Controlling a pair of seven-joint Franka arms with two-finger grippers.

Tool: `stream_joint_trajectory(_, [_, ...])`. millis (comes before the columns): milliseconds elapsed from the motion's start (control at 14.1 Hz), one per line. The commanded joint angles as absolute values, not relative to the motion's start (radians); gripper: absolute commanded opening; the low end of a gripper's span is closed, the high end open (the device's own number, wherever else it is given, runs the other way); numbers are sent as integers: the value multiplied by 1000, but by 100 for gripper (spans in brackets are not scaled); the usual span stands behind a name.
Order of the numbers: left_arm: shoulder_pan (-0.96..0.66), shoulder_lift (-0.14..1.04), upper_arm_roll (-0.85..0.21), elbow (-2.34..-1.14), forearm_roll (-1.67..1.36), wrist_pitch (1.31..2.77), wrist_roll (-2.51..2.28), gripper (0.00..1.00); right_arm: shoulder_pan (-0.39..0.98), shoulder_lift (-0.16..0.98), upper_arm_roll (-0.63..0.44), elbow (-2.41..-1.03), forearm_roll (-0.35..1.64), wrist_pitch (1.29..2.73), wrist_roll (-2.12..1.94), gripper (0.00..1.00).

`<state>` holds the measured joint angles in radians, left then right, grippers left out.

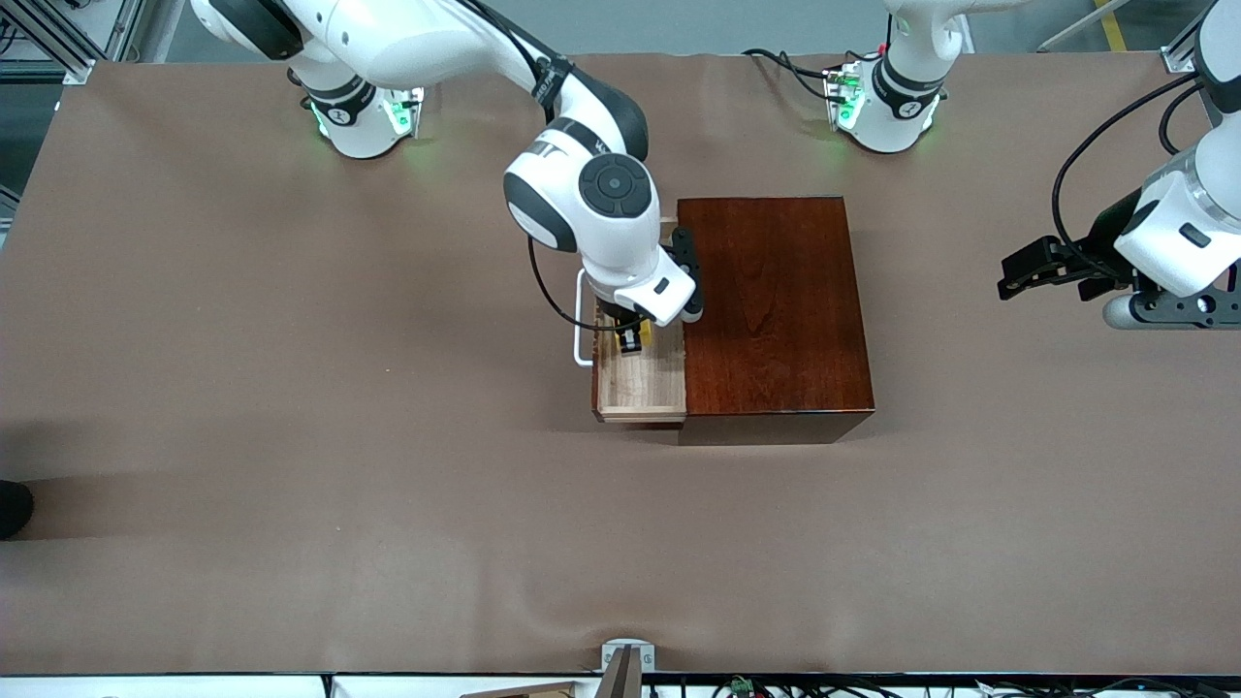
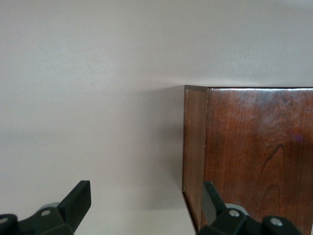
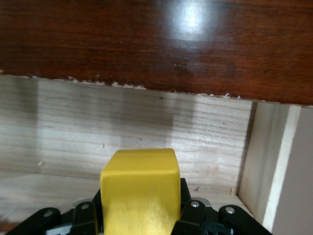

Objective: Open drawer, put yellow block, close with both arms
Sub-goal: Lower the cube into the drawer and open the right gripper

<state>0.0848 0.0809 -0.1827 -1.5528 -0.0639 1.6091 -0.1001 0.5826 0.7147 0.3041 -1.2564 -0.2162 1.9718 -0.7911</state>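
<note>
Front view: the right arm bends down over the pulled-out drawer (image 1: 640,383), its right tool (image 1: 631,338) inside; the left tool (image 1: 1052,271) waits over bare tabletop (image 1: 291,436), fingers apart, empty. Left wrist view: bare tabletop beneath the spread fingers (image 2: 78,196), wooden box at the right. Right wrist view: right tool (image 3: 142,215) clamped on the yellow block (image 3: 140,193), pale drawer floor below.

Open drawer (image 1: 640,388) — right pincer (image 1: 632,337) inside with yellow block (image 1: 648,334) — left pincer (image 1: 1042,269) waiting.

A brown cloth (image 1: 291,436) covers the whole table.

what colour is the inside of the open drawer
Pale light wood with visible grain; the drawer interior shows best in the right wrist view.
</note>
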Motion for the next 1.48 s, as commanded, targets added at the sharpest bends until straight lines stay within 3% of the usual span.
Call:
stream_joint_trajectory(0, [84,58,-184,-1575,-49,1621,-94,100,591,739,298,-1259,-239,1988,-773,0])
stream_joint_trajectory(283, [87,58,-184,-1575,-55,1621,-103,100,592,756,298,-1259,-242,2006,-769,0])
stream_joint_trajectory(354, [89,58,-183,-1575,-57,1621,-104,100,592,755,298,-1259,-242,2005,-761,21])
stream_joint_trajectory(424, [90,57,-183,-1575,-58,1620,-104,100,591,750,298,-1258,-242,2000,-759,99])
stream_joint_trajectory(707, [87,54,-183,-1574,-57,1612,-104,100,591,726,299,-1255,-236,1991,-752,100])
stream_joint_trajectory(1131, [84,54,-190,-1563,-57,1597,-103,100,566,569,302,-1256,-224,1867,-727,100])
stream_joint_trajectory(1414, [84,54,-202,-1562,-57,1588,-103,100,450,477,302,-1262,-222,1832,-730,100])
